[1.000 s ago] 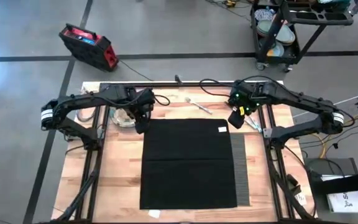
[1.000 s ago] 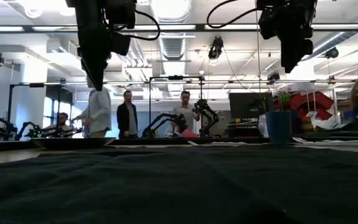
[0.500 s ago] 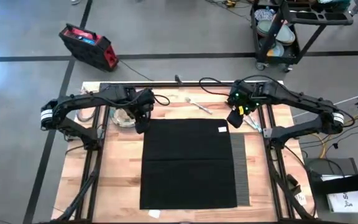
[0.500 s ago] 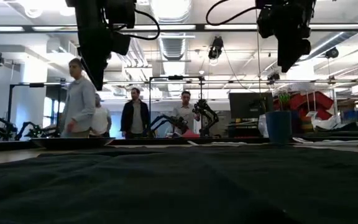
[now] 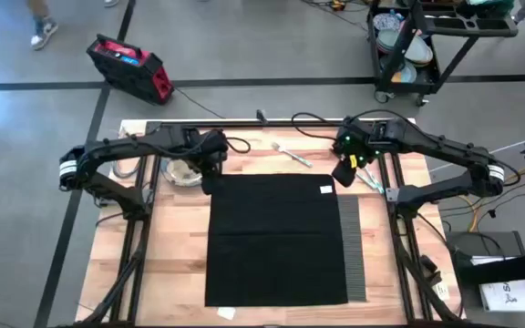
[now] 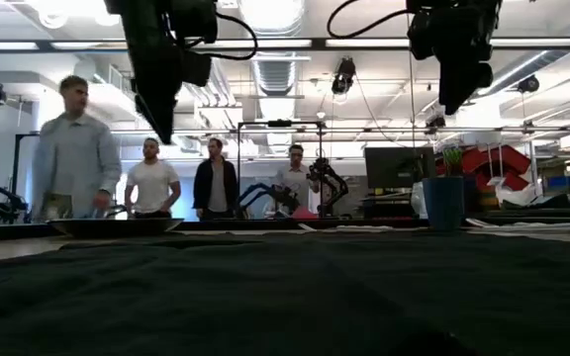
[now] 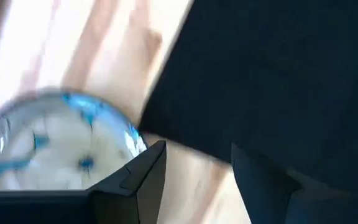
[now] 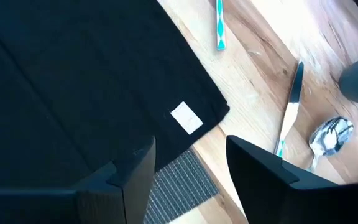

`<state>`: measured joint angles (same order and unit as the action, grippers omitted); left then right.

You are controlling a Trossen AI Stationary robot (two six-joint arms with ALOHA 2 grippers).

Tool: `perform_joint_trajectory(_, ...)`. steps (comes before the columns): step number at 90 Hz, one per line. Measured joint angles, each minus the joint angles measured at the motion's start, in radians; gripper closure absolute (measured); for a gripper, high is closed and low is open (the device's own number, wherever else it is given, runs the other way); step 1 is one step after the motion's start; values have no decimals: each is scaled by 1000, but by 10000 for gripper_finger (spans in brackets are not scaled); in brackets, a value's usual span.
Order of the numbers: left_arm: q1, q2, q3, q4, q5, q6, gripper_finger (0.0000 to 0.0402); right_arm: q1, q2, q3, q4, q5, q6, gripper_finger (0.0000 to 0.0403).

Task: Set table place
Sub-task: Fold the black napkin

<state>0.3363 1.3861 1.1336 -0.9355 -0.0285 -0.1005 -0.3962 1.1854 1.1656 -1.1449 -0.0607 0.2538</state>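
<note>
Black napkin [image 5: 276, 239] spread over placemat [image 5: 355, 248] | left gripper [image 7: 194, 171] parted, empty, 10 o'clock by plate [image 7: 55, 146] | right gripper [image 8: 188, 165] parted, empty, 2 o'clock | step: napkin laid | next: likely grasp plate rim.

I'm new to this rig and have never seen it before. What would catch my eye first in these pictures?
The big black cloth napkin spread over the middle of the table, almost hiding the ribbed placemat along its right edge. Both grippers hang open above its far corners, the left gripper beside a round plate, the right gripper near the cutlery. People stand in the room behind.
</note>
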Motion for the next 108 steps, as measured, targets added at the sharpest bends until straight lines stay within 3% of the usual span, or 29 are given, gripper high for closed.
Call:
perform_joint_trajectory(14,49,12,-116,160,20,-12,234,1,0,-32,44,0,16,222)
perform_joint_trajectory(37,125,46,-219,213,15,70,256,1,2,-140,169,-29,43,222)
perform_joint_trajectory(55,141,96,-242,301,97,126,279,1,4,-217,271,-52,84,222)
perform_joint_trajectory(76,142,191,-242,375,100,141,298,1,4,-261,314,-78,109,222)
perform_joint_trajectory(108,142,281,-235,378,68,151,275,3,0,-271,316,-79,114,222)
